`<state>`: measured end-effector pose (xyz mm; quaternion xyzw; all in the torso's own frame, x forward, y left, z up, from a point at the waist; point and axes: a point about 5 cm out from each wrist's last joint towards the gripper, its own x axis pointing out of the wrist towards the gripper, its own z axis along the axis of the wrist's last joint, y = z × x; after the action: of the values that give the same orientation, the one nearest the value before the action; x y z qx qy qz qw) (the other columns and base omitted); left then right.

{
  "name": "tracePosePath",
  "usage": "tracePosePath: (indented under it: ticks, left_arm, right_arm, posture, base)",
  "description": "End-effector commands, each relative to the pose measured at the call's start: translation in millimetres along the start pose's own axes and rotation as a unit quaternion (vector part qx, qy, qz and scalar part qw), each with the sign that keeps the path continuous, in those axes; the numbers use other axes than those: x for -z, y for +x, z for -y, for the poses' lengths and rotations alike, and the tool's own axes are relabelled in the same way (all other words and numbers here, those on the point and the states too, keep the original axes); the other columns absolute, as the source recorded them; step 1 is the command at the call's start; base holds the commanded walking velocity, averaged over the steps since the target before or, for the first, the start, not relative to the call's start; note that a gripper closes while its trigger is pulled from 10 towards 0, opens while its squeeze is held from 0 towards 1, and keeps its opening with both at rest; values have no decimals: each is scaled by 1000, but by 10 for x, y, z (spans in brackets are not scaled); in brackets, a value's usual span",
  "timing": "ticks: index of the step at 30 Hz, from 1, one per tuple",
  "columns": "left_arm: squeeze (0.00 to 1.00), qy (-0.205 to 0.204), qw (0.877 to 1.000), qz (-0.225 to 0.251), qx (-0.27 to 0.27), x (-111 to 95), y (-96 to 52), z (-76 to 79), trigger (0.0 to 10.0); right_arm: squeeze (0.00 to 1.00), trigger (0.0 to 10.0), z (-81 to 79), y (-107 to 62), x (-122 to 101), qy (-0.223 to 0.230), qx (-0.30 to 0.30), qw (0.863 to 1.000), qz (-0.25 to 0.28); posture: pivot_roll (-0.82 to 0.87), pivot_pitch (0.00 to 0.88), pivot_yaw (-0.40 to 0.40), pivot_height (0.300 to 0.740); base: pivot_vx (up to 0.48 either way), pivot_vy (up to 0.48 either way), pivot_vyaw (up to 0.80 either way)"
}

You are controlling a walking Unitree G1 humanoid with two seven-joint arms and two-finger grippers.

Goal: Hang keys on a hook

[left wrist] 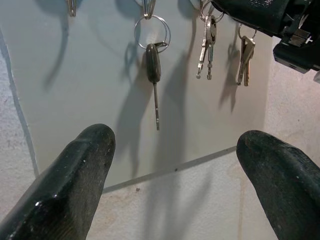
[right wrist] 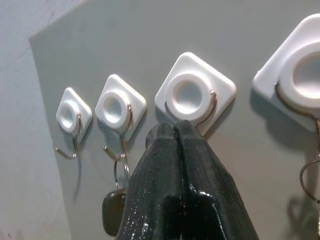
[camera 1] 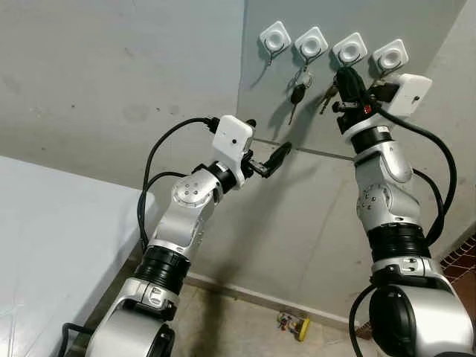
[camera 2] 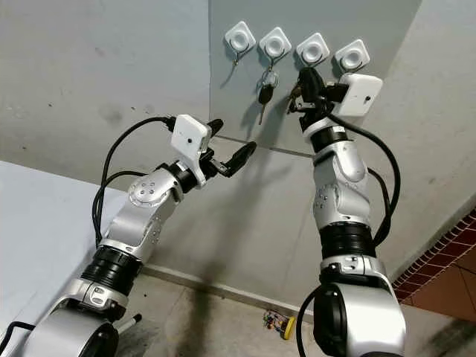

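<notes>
A: Fingers of the right gripper (right wrist: pixel 172 131) are pressed fully together, their tips just below the third white square hook with its bent wire prong (right wrist: pixel 194 95). Brass and silver keys on a ring (left wrist: pixel 206 42) hang right beside them.

B: So which step is this?

A: Seating the ring on the prong, I judge. Whether the ring is already over the wire, I cannot tell. Next the fingers must part and draw back without lifting it off.

B: And the left gripper (left wrist: pixel 172 175)?

A: Spread wide, holding nothing, lower and to the left, aimed at the grey wall panel (camera 1: pixel 327 111).

B: What does its wrist view add?

A: It separates three loads: the black-headed key on a ring (left wrist: pixel 154 75), the keys being hung, and another bunch (left wrist: pixel 245 55) further right.
</notes>
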<state>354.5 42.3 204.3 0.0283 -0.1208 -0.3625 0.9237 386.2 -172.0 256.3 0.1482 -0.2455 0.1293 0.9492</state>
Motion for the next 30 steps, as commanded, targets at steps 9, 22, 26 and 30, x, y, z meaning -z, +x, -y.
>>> tracePosePath:
  ticks: [9,22,26,30]
  left_arm:
    - [0,17,1000,18,7,-131,69,14,10000]
    - [0,17,1000,21,1,-151,85,-7,10000]
    - [0,18,1000,22,-3,-150,78,-20,10000]
    - [0,22,999,23,-11,-148,72,-35,10000]
  right_arm:
    - [0,10000,68,57,-86,46,26,998,27]
    - [0,10000,155,31,18,89,67,994,3]
    - [1000,10000,139,14,36,96,62,993,5]
    - [1000,10000,130,-15,58,83,58,995,4]
  posture:
    - [-13,0,-41,740]
    - [-16,0,-42,740]
    - [-16,0,-42,740]
    - [-15,0,-45,740]
  base:
    - [0,0,0]
    - [0,0,0]
    - [0,0,0]
    - [0,0,0]
